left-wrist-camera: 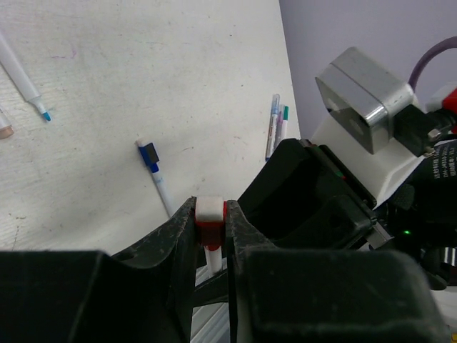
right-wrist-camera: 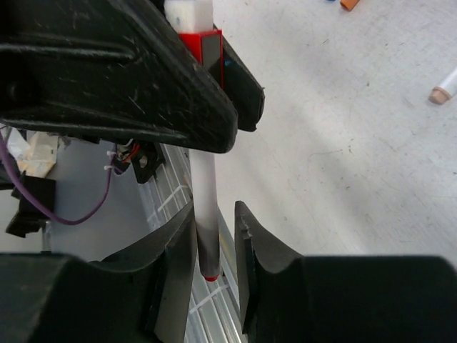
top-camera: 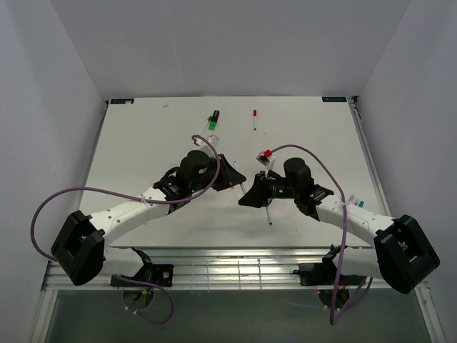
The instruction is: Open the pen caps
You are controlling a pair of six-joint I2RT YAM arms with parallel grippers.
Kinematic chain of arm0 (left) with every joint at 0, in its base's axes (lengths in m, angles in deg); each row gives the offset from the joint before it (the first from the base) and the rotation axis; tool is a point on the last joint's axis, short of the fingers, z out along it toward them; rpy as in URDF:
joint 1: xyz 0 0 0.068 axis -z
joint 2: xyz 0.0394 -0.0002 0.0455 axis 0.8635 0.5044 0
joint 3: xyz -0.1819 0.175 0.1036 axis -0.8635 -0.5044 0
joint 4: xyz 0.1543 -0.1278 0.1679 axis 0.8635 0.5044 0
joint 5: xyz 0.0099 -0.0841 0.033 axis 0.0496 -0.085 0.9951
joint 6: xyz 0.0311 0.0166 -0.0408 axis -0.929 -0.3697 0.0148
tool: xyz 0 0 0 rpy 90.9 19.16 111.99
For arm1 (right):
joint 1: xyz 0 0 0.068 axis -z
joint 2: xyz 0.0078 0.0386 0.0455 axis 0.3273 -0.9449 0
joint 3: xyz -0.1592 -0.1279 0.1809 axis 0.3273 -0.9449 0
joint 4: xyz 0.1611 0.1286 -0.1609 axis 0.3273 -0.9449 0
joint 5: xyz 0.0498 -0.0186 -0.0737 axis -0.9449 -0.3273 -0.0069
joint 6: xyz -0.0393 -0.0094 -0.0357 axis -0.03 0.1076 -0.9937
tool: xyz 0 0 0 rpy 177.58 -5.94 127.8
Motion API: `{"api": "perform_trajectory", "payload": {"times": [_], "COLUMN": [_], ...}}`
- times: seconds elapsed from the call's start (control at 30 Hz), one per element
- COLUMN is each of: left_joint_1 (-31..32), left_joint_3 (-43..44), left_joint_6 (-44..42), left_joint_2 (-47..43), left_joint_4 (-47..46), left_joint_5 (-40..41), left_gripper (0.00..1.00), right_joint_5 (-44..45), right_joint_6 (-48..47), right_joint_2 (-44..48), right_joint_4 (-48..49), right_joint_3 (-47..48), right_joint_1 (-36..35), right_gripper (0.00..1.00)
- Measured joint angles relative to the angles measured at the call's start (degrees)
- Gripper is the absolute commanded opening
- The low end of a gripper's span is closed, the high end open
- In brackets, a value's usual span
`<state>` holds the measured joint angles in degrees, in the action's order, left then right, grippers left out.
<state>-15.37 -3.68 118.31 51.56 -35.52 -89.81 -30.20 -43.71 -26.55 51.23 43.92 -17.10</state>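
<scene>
The white table [top-camera: 143, 143] carries both arms reaching inward to meet just ahead of their bases, the left gripper [left-wrist-camera: 211, 211] and the right gripper [right-wrist-camera: 213, 211] pointing at each other with one pen [right-wrist-camera: 205, 182] stretched between them. The left gripper is closed narrowly on the red cap [left-wrist-camera: 211, 229] of that pen. The cap sits pinched between its two black fingertips, with its white end poking out just beyond them. From the cap the white barrel runs straight into the right gripper's jaws. The join between cap and barrel is hidden behind a left finger, so I cannot tell whether the cap is seated or has slipped. The right gripper's jaws stand narrowly apart around the barrel. One finger lies against it, a thin gap shows on the other side, and the pen's small red tip sits deep between the fingers, toward the palm. On the table ahead of the left gripper and to its left lies a blue-capped pen [left-wrist-camera: 155, 171]. Three pens [left-wrist-camera: 275, 125] lie side by side farther ahead and to its right. A teal-tipped pen [left-wrist-camera: 26, 83] lies well off to its far left. Beyond both grippers, near the table's far edge, are a black marker with a green cap [top-camera: 213, 118] and a short red-tipped pen [top-camera: 254, 120]. Ahead and to the right of the right gripper a pale-tipped pen [right-wrist-camera: 443, 86] shows at the frame edge. Beyond that pen lies a tiny orange cap [right-wrist-camera: 350, 4].
</scene>
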Motion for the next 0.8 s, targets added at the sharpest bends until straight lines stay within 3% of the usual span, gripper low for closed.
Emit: {"api": "perform_trajectory", "payload": {"times": [0.37,0.5,0.7,0.8], "left_joint_1": [-0.2,-0.3,-0.5,-0.5], "left_joint_3": [-0.7,-0.9,-0.8,1.4], "left_joint_6": [0.8,1.0,1.0,1.7], "left_joint_2": [0.0,0.0,0.1,1.9], "left_joint_4": [-1.6,-1.8,-1.3,2.2], "left_joint_5": [-1.7,-2.0,-1.9,0.0], "left_gripper": [0.0,0.0,0.0,0.0], "right_joint_5": [-2.4,-3.2,-3.3,1.5], "right_joint_6": [4.9,5.9,6.5,4.2], "right_joint_2": [-1.1,-1.2,-1.9,-1.3], "right_joint_4": [8.2,9.5,10.2,5.8], "right_joint_3": [-0.8,-0.8,-0.8,0.2], "right_joint_1": [1.9,2.7,2.8,1.4], "right_gripper": [0.27,0.08,0.08,0.08]}}
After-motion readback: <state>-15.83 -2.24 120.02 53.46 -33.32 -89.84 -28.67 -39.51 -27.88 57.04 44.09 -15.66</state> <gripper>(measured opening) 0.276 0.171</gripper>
